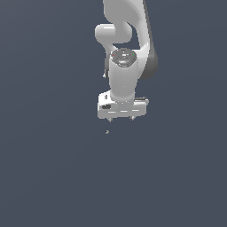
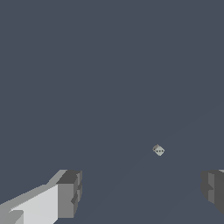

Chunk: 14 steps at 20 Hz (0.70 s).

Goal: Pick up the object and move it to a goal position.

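The object (image 1: 107,131) is a tiny pale grey speck lying just below the gripper in the exterior view, under its finger on the exterior view's left. In the wrist view the object (image 2: 158,150) shows as a small pale faceted piece ahead of the fingers, nearer one finger than the other. My white gripper (image 1: 120,119) hangs from the arm, pointing down, with its two short dark fingertips (image 1: 110,119) spread wide apart. The gripper (image 2: 142,192) is open and empty. It does not touch the object.
The white Panda arm (image 1: 126,40) rises behind the gripper to the top of the exterior view. The surroundings are a plain dark blue-grey surface (image 1: 53,168) with nothing else on it.
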Each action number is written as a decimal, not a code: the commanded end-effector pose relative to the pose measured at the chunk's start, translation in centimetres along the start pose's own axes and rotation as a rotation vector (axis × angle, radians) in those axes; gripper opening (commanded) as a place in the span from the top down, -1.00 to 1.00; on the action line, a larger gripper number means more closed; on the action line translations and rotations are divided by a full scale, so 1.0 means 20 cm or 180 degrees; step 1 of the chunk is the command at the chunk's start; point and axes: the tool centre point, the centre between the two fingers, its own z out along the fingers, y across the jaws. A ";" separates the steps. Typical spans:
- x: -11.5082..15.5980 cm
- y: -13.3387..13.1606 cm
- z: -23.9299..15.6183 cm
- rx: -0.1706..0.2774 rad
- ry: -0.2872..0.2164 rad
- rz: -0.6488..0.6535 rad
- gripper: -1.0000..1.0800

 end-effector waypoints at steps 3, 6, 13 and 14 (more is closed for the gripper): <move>0.00 0.01 0.00 -0.0001 -0.0001 0.0011 -0.92; -0.01 0.07 -0.01 -0.0007 -0.0003 0.0071 -0.92; -0.03 0.17 -0.03 -0.0013 -0.0008 0.0206 -0.92; -0.03 0.16 -0.03 -0.0013 -0.0007 0.0200 -0.92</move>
